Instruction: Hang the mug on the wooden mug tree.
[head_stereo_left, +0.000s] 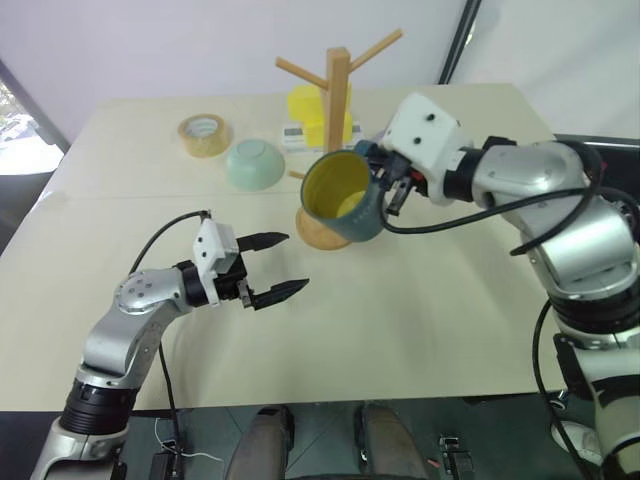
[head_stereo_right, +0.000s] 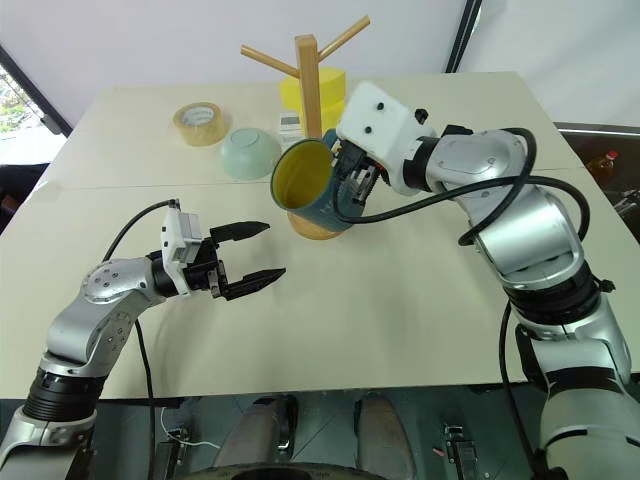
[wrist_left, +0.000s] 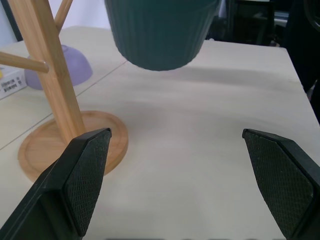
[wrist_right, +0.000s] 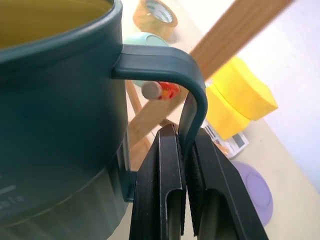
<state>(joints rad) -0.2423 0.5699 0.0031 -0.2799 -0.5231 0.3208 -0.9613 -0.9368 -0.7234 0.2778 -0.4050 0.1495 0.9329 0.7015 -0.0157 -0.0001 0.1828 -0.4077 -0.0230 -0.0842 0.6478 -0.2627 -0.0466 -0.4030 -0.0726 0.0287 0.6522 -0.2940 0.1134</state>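
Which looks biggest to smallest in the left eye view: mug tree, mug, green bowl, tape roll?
1. wooden mug tree
2. mug, though it is held nearer the camera
3. green bowl
4. tape roll, close to the bowl

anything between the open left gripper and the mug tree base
Nothing: only bare table lies between the left gripper and the wooden mug tree base, as the left wrist view shows. The mug hangs above that stretch.
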